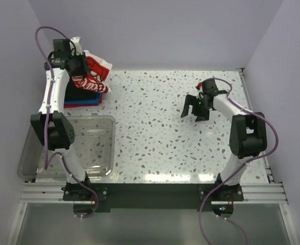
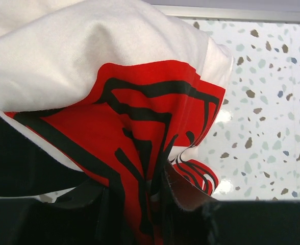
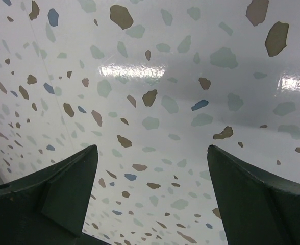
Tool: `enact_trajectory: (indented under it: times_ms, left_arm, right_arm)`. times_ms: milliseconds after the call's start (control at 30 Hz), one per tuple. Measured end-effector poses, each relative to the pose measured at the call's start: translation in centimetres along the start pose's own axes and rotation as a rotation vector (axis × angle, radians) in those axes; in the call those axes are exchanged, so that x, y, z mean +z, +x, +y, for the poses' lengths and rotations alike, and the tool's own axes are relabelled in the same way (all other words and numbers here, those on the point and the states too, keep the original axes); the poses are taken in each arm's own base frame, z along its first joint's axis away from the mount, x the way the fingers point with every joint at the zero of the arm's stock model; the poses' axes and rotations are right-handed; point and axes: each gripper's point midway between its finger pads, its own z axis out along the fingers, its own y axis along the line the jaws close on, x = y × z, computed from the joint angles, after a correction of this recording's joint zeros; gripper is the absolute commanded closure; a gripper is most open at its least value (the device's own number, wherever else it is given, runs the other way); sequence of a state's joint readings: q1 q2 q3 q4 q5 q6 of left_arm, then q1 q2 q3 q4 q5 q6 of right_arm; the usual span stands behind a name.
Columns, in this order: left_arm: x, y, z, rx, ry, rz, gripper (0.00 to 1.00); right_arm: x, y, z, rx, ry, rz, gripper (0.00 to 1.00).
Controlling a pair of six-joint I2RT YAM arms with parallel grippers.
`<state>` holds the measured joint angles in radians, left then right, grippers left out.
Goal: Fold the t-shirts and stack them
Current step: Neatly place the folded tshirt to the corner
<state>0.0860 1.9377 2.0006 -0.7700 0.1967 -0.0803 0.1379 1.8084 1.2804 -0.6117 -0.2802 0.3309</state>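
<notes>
Currently, in the top external view, the left pincer (image 1: 76, 65) is gripping the white t-shirt (image 1: 97, 70) at the far left corner of the tabletop (image 1: 160, 127). The shirt is hanging bunched around the pincer, directly above the folded stack (image 1: 86, 98). The arm is covering most of this stack, so only black, red and blue edges are showing. Whether the hanging cloth is touching the stack cannot be determined. The clear tub (image 1: 108, 148) is sitting at the near left, with the left arm crossing over it. The right pincer (image 1: 195, 113) is hovering over the right half of the tabletop with its jaws spread wide and nothing between them.

Next, in the left wrist view, the white t-shirt (image 2: 89, 61) is filling most of the frame, its red and black print running down into the left pincer (image 2: 155, 204). The jaws are clamping on gathered cloth. The fingers are showing mostly as dark shapes along the bottom edge and are hard to separate from the shadow there. The speckled tabletop (image 2: 272, 112) is showing at the right.

Finally, in the right wrist view, the right pincer (image 3: 152, 153) is standing wide open and empty. Its two dark fingers (image 3: 53, 194) are being cut off by the bottom edge. Only bare tabletop (image 3: 150, 76) is appearing between them.
</notes>
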Motion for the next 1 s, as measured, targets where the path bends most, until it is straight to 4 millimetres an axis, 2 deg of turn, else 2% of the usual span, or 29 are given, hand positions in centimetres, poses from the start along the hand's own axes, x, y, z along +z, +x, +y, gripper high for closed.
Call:
enact_trajectory:
  times_ms: [133,300,467,700,1000]
  left_arm:
    - [-0.6,-0.4,3.1,-0.019,-0.037,-0.016,1.00]
    - [-0.6,-0.5,4.6,-0.022,-0.025,-0.025,1.00]
    - [1.3,-0.2,5.6,-0.023,-0.019,-0.025,1.00]
    - [4.8,2.2,7.4,-0.054,-0.016,0.033,1.00]
    - [6.0,3.1,11.4,-0.106,-0.046,0.043,1.00]
  right_arm:
    - [-0.3,0.0,0.1,-0.002,-0.002,-0.005,0.09]
    - [-0.9,-0.2,0.4,-0.005,-0.007,-0.018,0.09]
    - [-1.6,-0.3,0.6,-0.009,-0.010,-0.029,0.09]
    - [-2.4,-0.5,0.9,-0.014,-0.016,-0.046,0.09]
    - [-2.6,-0.2,0.8,-0.011,-0.013,-0.038,0.08]
